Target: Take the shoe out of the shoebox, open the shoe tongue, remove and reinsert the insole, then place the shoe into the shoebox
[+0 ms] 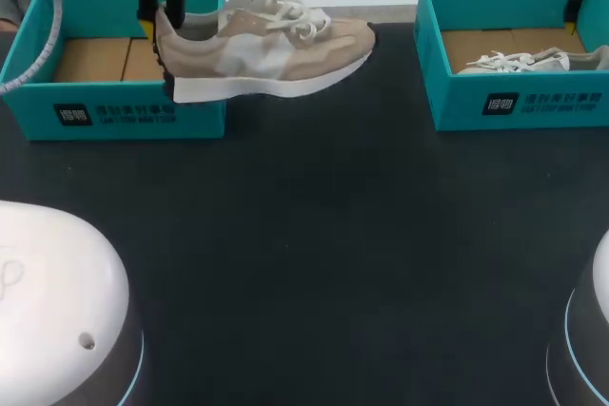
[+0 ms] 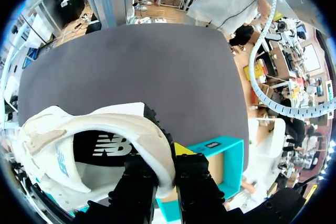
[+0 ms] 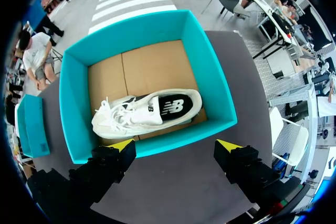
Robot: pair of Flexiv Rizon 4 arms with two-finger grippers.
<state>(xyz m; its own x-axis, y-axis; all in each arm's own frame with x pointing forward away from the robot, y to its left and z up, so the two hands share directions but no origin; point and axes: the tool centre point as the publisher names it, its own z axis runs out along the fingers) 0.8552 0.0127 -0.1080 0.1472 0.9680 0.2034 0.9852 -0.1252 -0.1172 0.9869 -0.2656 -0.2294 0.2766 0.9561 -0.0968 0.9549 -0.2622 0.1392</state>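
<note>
Gripping the heel collar of the beige-and-white shoe (image 1: 276,45), the left claw (image 2: 167,171) is holding it clenched above the left shoebox (image 1: 114,111), at its right wall, toe out over the dark surface (image 1: 304,235). Likely light, it is offering a soft yet pinchable padded collar; white laces (image 1: 295,11) are lying loose. The right claw (image 3: 176,145) is hovering released over a white shoe (image 3: 147,111) in the other shoebox (image 3: 73,103).

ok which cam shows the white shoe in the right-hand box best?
Right wrist view: it looks straight down into the shoebox, so the whole white shoe shows, from laces to heel, lying on the cardboard floor. The head view catches only its upper part above the near box wall. The left wrist view does not show it.
</note>
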